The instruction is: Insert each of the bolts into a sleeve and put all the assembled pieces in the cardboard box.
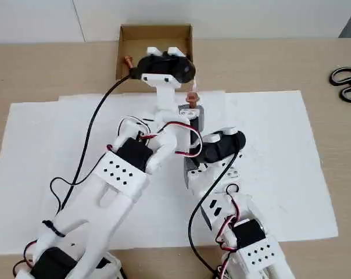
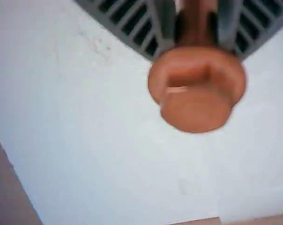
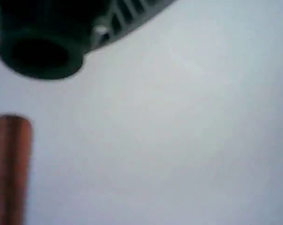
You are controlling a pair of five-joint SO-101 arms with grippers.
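The left tool [image 2: 196, 21] clamps the orange bolt [image 2: 196, 89] above the white paper [image 1: 280, 151], head facing its wrist, shaft running away, tip just short of the dark sleeve [image 3: 38, 56] gripped by the right tool [image 1: 191, 168].

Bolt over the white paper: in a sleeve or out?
Out: right wrist view shows the bolt ending apart from the dark sleeve, whose mouth looks empty.

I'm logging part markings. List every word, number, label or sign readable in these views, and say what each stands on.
No readable text in any view.
On the bolt: a moulded slot in its head, no letters.
On the sleeve: plain black, too blurred to show fine marks.
On the cardboard box, paper and scissors: no print visible.
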